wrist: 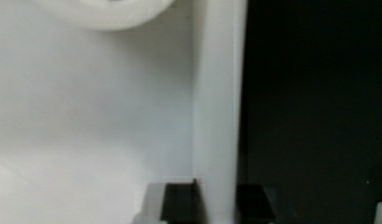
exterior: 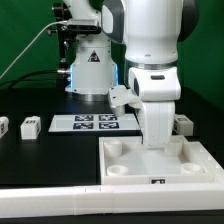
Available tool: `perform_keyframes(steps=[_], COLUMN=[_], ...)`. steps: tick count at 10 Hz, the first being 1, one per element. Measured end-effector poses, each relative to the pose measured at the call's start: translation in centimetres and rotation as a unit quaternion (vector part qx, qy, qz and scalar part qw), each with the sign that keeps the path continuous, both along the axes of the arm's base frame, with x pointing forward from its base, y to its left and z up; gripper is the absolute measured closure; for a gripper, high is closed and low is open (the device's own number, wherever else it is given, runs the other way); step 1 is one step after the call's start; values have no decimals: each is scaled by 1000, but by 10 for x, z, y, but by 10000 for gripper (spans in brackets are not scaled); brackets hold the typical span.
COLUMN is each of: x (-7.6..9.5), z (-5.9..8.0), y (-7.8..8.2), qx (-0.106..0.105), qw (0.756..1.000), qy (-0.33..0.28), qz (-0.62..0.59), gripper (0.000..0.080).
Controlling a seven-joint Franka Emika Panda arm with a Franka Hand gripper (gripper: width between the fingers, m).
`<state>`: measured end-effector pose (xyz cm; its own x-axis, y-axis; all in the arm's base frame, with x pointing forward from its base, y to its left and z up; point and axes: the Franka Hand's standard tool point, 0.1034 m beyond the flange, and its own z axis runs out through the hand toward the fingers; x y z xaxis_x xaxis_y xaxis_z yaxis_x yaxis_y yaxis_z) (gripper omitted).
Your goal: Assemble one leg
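The large white panel (exterior: 160, 170) with round corner sockets lies at the front right. My gripper (exterior: 157, 143) reaches down onto its far rim. In the wrist view the two dark fingers (wrist: 184, 205) stand on either side of the panel's upright rim (wrist: 220, 100), closed against it, with my gripper (wrist: 220, 206) astride it. One socket (wrist: 117, 10) shows on the panel's inner face. A small white leg (exterior: 30, 127) with a tag lies on the black table at the exterior view's left, far from the gripper. A second leg (exterior: 3, 127) lies at the left edge.
The marker board (exterior: 95, 122) lies flat behind the panel. Another small white part (exterior: 183, 123) sits at the exterior view's right, just behind the arm. The robot's base (exterior: 90, 65) stands at the back. Black table (wrist: 321, 110) lies beyond the panel's rim.
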<state>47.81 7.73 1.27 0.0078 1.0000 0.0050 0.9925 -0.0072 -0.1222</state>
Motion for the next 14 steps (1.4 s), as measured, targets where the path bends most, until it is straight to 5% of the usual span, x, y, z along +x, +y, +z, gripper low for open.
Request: perform_keyframes(steps=[10,12,13,14], x=[16,14,15,14], z=[2,2,3,6], y=[-1,-2,-1,-1], qx=[0,0,0,0], qw=[1000,1000,1000,1000], qy=[-4,-4,-8,-15], qz=[-10,-12,-17,-27], gripper=[724,509,509,325])
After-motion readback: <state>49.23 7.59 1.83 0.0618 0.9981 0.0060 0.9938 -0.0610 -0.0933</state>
